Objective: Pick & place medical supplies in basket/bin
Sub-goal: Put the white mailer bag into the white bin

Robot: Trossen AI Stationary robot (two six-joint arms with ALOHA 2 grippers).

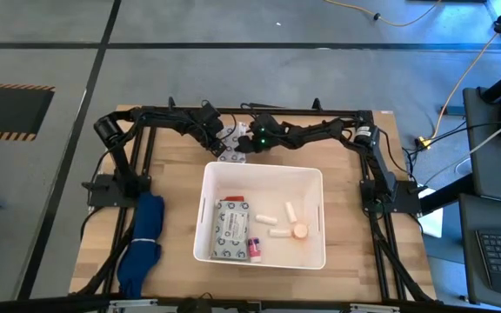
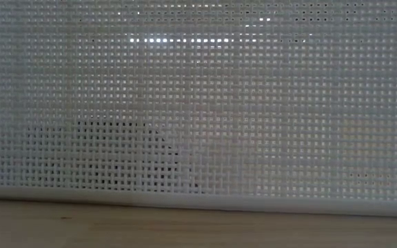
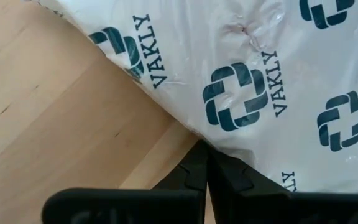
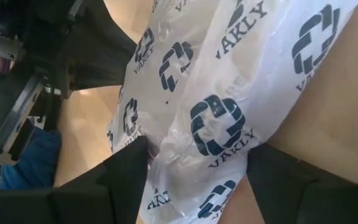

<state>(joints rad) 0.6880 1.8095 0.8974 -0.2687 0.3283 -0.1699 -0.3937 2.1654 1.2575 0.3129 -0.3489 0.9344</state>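
Observation:
A flat white packet [image 3: 247, 74] printed with dark logos lies on the wooden table behind the far wall of the white basket [image 1: 263, 256]. My left gripper [image 3: 205, 163] is shut, with its tips at the packet's edge. My right gripper [image 4: 197, 165] is open, one finger on either side of the packet [image 4: 216, 118]. In the high view both grippers meet over this packet [image 1: 231, 149]. Inside the basket lie another packet [image 1: 231, 228], white tubes [image 1: 265, 218], an orange-capped vial [image 1: 299, 231] and a pink-capped vial [image 1: 254, 248]. The basket's perforated wall [image 2: 198, 103] fills the low view. My left gripper's shut fingertips [image 3: 197, 158] meet the packet's edge [image 3: 194, 134] where it lies on the table, slanting down from the table's left. Whether they press it down, I cannot tell. My right gripper has its two fingers astride a humped part of the packet [image 4: 166, 155]. One finger [image 4: 129, 168] lies against the plastic. The fingers slant down from the table's right. The packet rests on the table.
A blue cloth [image 1: 142, 239] lies along the table's left side. Black frame rails [image 1: 259, 111] run along the far edge, close behind both grippers. The basket's far wall [image 1: 263, 167] stands just in front of them.

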